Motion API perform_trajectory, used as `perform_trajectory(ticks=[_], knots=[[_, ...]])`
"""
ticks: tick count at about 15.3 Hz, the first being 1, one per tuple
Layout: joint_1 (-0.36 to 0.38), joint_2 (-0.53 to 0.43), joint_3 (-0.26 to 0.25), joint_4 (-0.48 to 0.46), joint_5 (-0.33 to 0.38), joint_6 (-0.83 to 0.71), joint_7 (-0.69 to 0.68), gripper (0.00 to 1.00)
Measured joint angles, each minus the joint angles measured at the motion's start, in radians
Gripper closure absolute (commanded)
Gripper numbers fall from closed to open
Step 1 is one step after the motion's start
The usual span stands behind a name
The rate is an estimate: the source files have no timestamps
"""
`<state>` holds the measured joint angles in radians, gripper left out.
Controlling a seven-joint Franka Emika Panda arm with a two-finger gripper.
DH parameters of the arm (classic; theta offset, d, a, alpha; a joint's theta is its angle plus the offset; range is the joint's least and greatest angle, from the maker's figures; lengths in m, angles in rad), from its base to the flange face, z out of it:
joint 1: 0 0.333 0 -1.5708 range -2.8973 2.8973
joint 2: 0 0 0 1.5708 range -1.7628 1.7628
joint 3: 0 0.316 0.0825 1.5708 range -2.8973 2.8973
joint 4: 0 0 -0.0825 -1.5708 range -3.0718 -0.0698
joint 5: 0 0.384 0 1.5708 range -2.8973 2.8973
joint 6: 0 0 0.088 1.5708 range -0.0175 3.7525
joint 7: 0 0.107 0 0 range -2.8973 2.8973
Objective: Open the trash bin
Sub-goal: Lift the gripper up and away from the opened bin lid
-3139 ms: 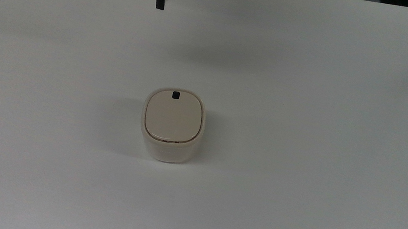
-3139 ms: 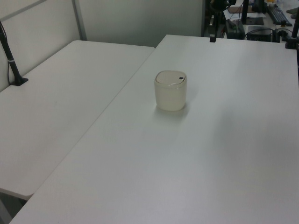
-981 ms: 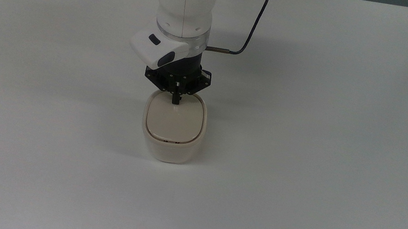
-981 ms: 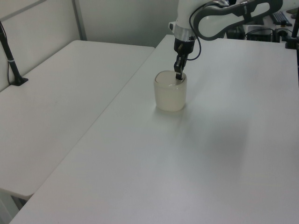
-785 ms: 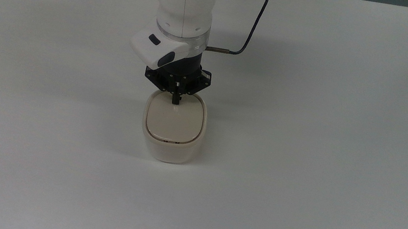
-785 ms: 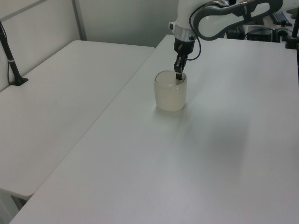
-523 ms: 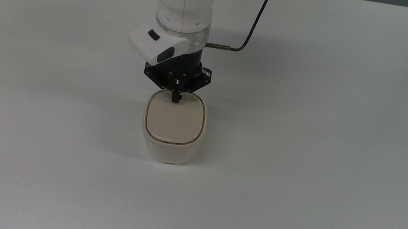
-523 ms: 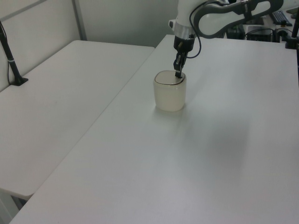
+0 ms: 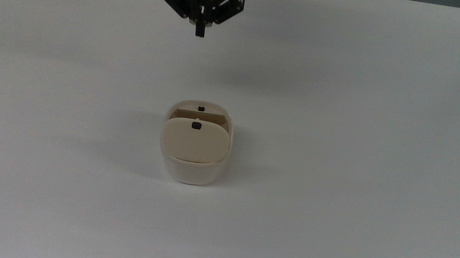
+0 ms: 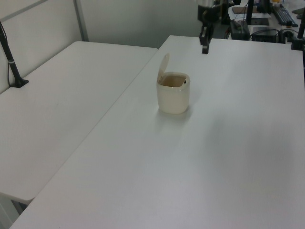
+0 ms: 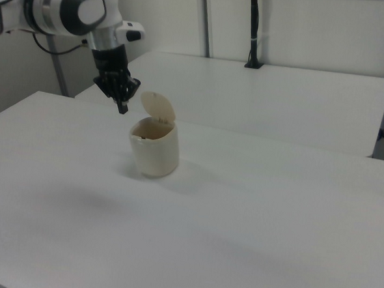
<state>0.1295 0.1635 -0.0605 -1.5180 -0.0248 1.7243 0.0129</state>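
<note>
Changed since half a second ago: the gripper (image 9: 199, 33), then pressing its tips on the button at the lid's edge, has lifted off and drawn back toward the table's far edge in the top view; the lid (image 9: 193, 141), then flat and shut, now stands swung up.

Trash bin (image 10: 173, 98): cream-white, rounded-square, upright on the white table (image 9: 354, 122). It sits near the middle of the table in the top view, well apart from every edge. The mouth is open, and a brownish inside shows in the left view.

Lid: beige, hinged at the bin's rim on the side away from the gripper, tilted up almost vertical in the left view (image 10: 163, 66) and the right view (image 11: 158, 107). A small black button (image 9: 196, 126) sits near its free edge; a second small black mark (image 9: 201, 108) shows on the bin's rim nearest the gripper.

Gripper: black, two fingers pressed together and holding nothing, pointing down, hanging in the air above the table, well apart from the bin. The right view shows it (image 11: 122, 107) beside the raised lid, not touching it. The left view shows it (image 10: 205, 49) near the table's far edge.
</note>
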Motion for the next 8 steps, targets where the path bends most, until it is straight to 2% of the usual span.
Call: perform_trajectory(ticks=[3, 5, 8], knots=[[-0.001, -0.056, 0.0, -0.005, -0.02, -0.072, 0.0, 0.98], [-0.002, -0.079, 0.0, -0.006, -0.023, -0.097, 0.0, 0.94], [-0.007, -0.101, -0.001, -0.008, -0.024, -0.118, 0.0, 0.57]])
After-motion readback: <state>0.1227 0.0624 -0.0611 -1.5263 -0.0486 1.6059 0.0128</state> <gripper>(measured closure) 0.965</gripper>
